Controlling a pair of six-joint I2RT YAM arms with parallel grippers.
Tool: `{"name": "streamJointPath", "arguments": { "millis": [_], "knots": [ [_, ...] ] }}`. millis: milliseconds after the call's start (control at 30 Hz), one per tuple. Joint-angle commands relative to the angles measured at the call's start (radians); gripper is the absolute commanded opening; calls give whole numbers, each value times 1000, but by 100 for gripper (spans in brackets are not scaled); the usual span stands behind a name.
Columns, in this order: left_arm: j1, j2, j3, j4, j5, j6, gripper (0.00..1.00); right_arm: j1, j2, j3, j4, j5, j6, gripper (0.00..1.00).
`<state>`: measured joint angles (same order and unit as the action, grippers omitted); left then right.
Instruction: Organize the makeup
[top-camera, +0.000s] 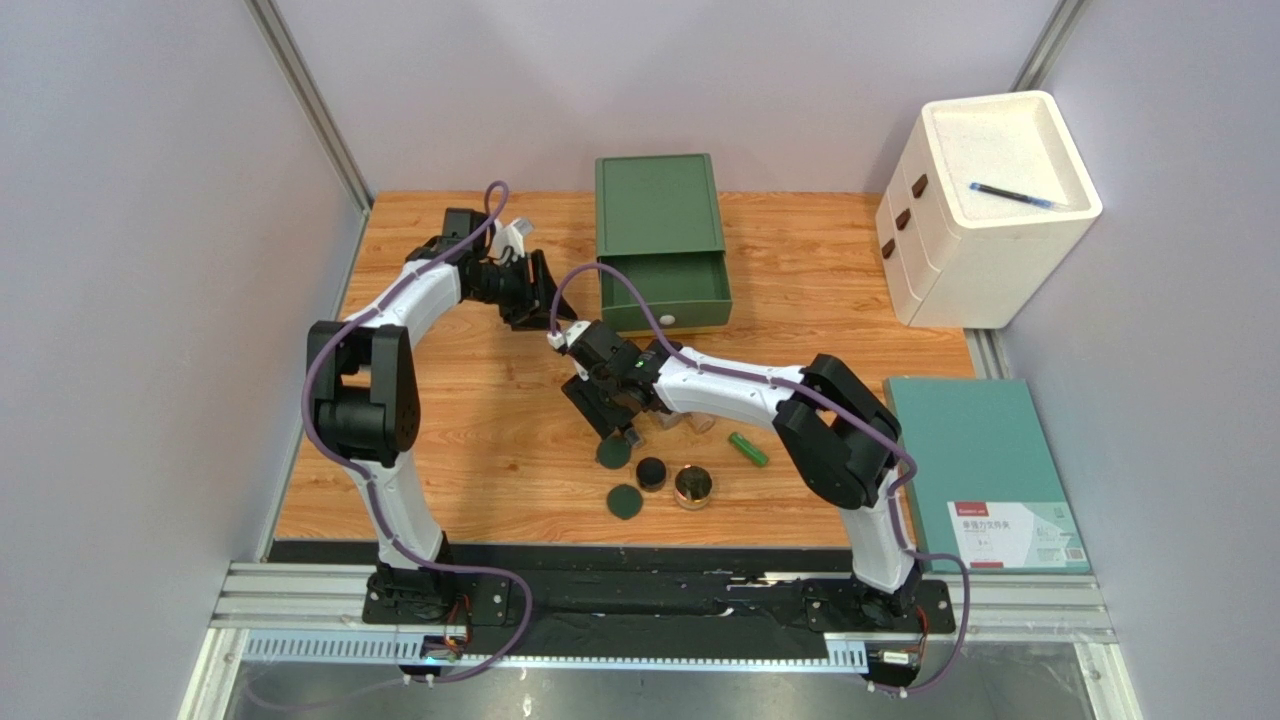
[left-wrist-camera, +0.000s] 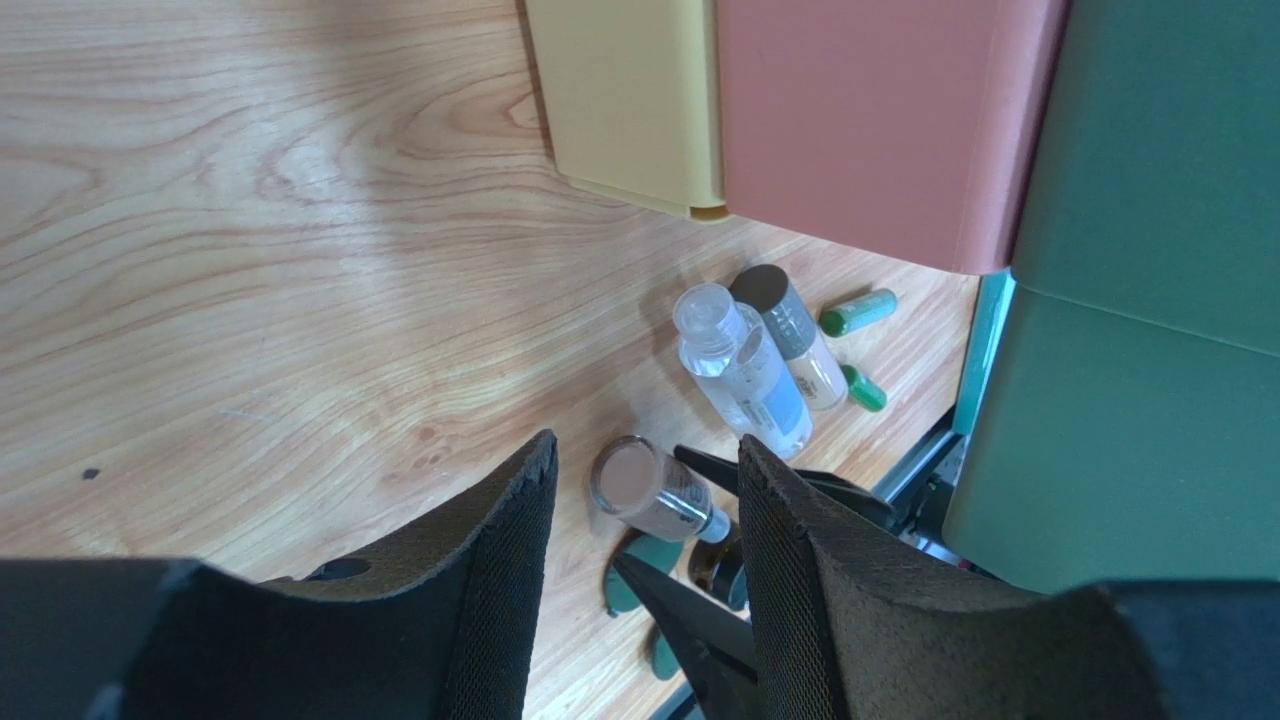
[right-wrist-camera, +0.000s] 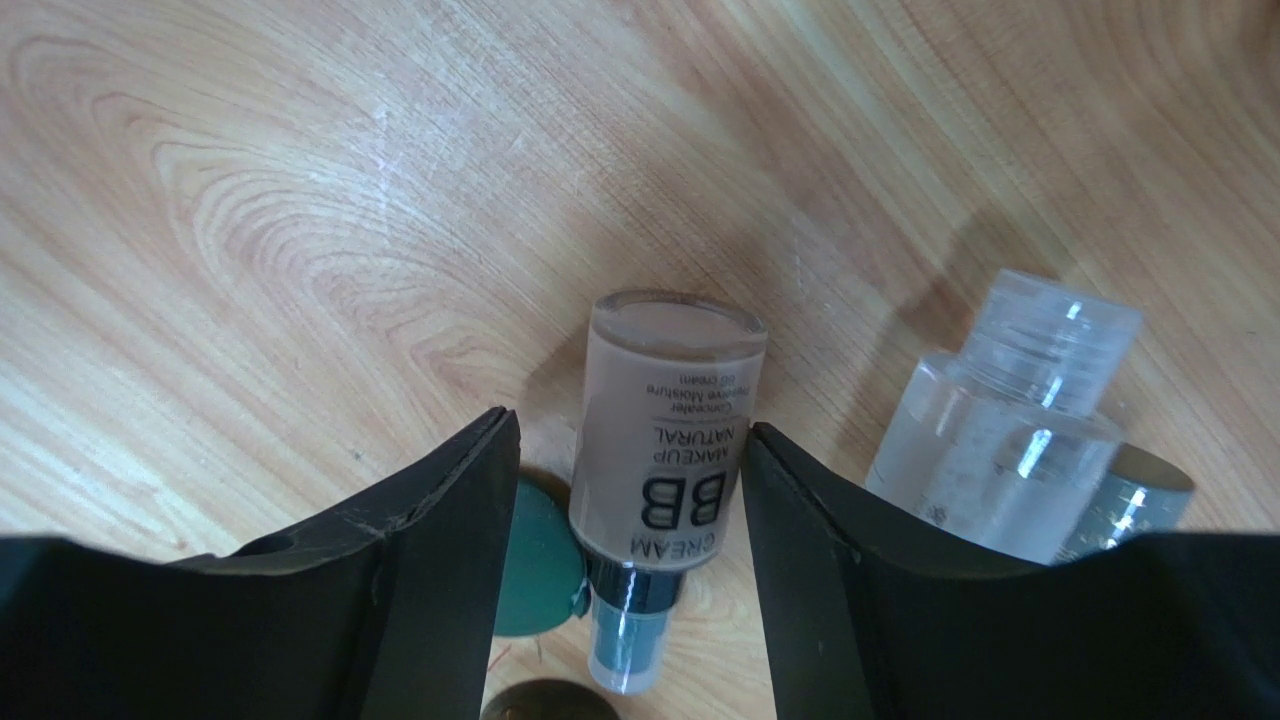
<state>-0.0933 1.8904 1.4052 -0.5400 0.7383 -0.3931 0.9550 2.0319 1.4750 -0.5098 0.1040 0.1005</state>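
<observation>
Makeup lies loose on the light wooden table (top-camera: 451, 435), most of it clustered round the right gripper (right-wrist-camera: 628, 432). Its two black fingers (right-wrist-camera: 451, 570) are spread, and between them a beige cylindrical tube printed "BB CREAM" (right-wrist-camera: 676, 375) lies flat on the wood. A clear gap shows on one side of the tube; whether the other finger touches it cannot be told. Tucked under that gripper, just beside the tube's dark neck, sits a dark green round disc (right-wrist-camera: 538, 563). Just outside the other finger lies a clear plastic bottle with a transparent cap (right-wrist-camera: 1022, 405), and a grey-capped bottle (right-wrist-camera: 1135, 503) peeks out behind it.

From above, a second dark green disc (top-camera: 624, 503), a small black round jar (top-camera: 651, 473) and a gold-rimmed round compact (top-camera: 693, 486) rest near the right gripper, on the side toward the arm bases. A short bright green tube (top-camera: 747, 449) lies a little farther off, by the right arm's elbow.

The left gripper (left-wrist-camera: 643, 447) hangs a little apart from the makeup, close beside the dark green drawer box (top-camera: 661, 240). Its fingers are spread with nothing between them. A second green tube (left-wrist-camera: 864, 390) shows beyond them, past the bottles.
</observation>
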Motion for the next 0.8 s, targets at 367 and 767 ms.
{"name": "streamJointPath", "arguments": {
  "millis": [367,767],
  "knots": [
    [20,-40,5,-14,-7,36,54,33,-16,65,-61,-30,-36,0],
    [20,-22,12,-8,-10,36,54,41,-269,241,-194,31,-56,0]
  ]
}}
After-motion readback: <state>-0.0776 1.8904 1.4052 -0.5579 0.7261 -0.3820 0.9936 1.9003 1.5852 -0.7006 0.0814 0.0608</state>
